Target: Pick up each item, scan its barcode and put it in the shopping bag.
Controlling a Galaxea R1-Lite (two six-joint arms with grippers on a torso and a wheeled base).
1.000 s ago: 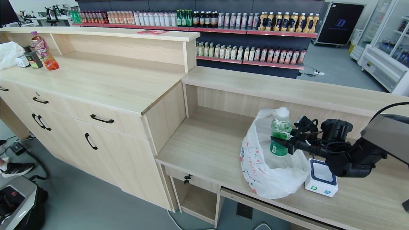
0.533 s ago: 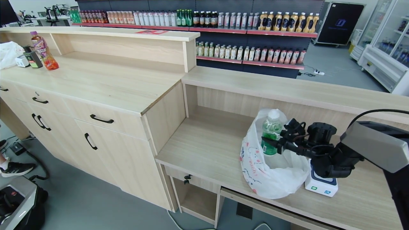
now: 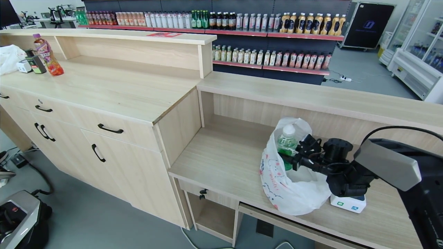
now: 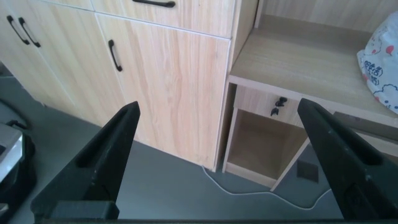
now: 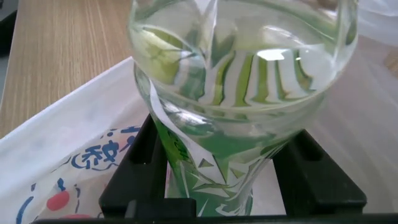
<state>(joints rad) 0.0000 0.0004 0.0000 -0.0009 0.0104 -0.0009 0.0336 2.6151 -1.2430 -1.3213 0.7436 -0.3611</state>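
The step in hand looks like the bagging one. The right pincer is clamped on the green bottle at its labelled middle and holds it in the open mouth of the shopping bag. The bag sits on the low desk on the right of the scene, with the white scanner just beside it on its right. The bottle's lower part is already below the bag's rim, and its shoulder and white cap stand above it.

The bottle stands close to upright: its long axis runs vertically, cap up and base down towards the bag's floor. In the right wrist view the bottle sits squarely between the dark fingers.

The next move probably calls for lowering it straight down until the base rests inside. The pincer would then spread and lift clear without snagging the thin plastic or tipping the bottle.

The left pincer hangs wide apart and empty over the floor near the cupboard fronts, well apart from the bag.
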